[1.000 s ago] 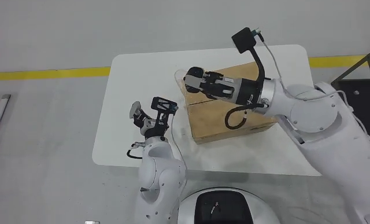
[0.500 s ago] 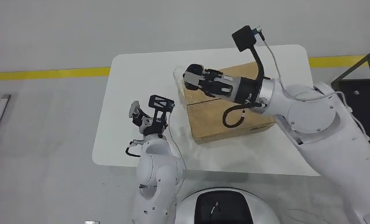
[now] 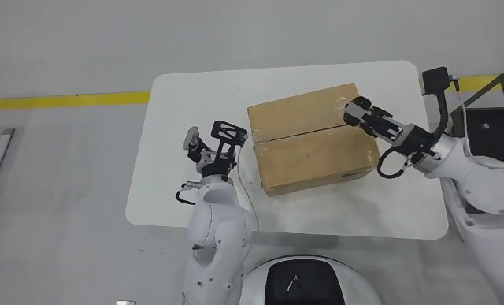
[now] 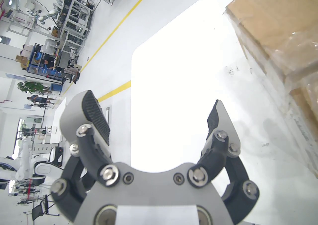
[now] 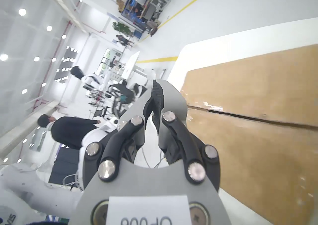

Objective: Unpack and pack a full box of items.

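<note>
- Sitting on the white tabletop (image 3: 181, 108), a little toward 3 o'clock from its middle, is the brown box (image 3: 311, 147). Both top flaps are down, with a narrow seam between them.
- Left claw (image 3: 198, 143) is at 9 o'clock of the box, apart from it. It is released, fingers spread wide, holding nothing.
- Right claw (image 3: 354, 112) is at the 2 o'clock corner of the box, over the top face. It is clenched, with nothing between the fingers. Whether it touches the box, I cannot tell.
</note>
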